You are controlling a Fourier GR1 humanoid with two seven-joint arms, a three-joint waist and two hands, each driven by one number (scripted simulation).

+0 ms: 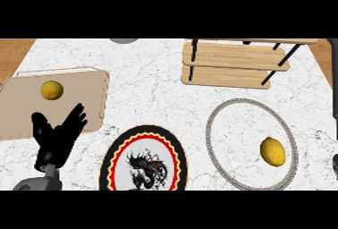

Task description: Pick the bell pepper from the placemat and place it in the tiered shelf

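Left hand (58, 134) rests open, fingers up, well left of the placemat (224, 112), right hand unseen; yellow bell pepper (272, 151) lies on that placemat, tiered shelf (234, 60) beyond it; risk: grabbing similar yellow fruit (51, 90) far left.

A board (79, 91) is set at the counter's (152, 80) left, a round fruit (51, 90) lying on it. The tiered shelf (234, 62) is placed far right. Nearer, the placemat (218, 134) carries the bell pepper (272, 151); a plate (112, 156) sits to its left.
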